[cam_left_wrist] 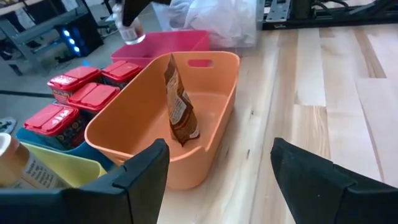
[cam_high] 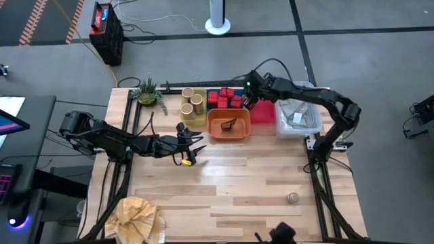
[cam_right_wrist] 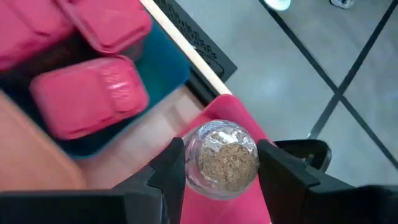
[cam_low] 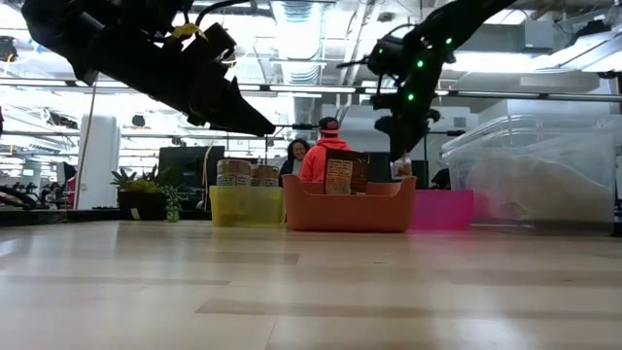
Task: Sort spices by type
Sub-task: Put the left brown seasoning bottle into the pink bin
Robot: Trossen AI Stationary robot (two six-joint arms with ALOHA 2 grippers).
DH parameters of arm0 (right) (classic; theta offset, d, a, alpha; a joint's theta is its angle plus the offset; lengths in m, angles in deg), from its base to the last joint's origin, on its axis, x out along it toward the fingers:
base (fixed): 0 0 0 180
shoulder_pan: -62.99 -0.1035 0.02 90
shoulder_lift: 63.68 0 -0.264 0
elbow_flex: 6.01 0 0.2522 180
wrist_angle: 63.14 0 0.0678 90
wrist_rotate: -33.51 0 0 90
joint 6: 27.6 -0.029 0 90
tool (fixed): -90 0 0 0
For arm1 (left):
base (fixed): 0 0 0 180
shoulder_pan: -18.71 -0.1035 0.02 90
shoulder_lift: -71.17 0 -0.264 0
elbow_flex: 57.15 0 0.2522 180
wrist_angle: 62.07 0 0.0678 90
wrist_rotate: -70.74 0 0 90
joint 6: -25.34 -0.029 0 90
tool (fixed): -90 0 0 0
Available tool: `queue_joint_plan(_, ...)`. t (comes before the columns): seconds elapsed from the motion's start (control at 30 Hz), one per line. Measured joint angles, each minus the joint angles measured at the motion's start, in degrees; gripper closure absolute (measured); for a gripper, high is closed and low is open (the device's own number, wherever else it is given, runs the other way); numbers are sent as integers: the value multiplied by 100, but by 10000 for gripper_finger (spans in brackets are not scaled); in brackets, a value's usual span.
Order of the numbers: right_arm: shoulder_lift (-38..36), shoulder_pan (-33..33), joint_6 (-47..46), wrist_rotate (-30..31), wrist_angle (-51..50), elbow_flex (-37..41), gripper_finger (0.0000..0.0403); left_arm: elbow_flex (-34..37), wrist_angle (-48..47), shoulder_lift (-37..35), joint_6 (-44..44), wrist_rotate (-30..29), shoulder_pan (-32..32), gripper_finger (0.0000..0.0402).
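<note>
Trouble could come if the right gripper (cam_right_wrist: 217, 163) lets go too soon. Its two fingers pinch a little clear shaker (cam_right_wrist: 222, 155) full of brown spice, up in the air over the pink tray (cam_high: 266, 112). The shaker is round and could slip, bounce or roll out.

The left gripper (cam_high: 192, 144) waits over the table (cam_high: 230, 183) with fingers spread wide, holding nothing. Red tins (cam_left_wrist: 74, 99) sit in the blue tray (cam_right_wrist: 168, 74). Tan jars (cam_high: 193, 102) stand in the yellow tray (cam_low: 243, 206). One brown packet (cam_left_wrist: 179, 106) stands in the orange tray (cam_left_wrist: 211, 118). Another shaker (cam_high: 293, 198) stands alone on the table, well apart.
</note>
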Motion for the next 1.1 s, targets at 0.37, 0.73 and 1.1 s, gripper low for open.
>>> queue_joint_plan(0.37,974,666,1314,-1014,-1198,-1162,233,0,-68,0,-233,-2,-109,132)
queue_joint_plan(0.73,1181,798,1202,-937,-1215,-1176,231,0,-163,0,-301,-1,-109,132)
queue_joint_plan(1.1,1402,786,1805,-918,-1055,-1172,230,-2,-200,0,-288,0,-109,132)
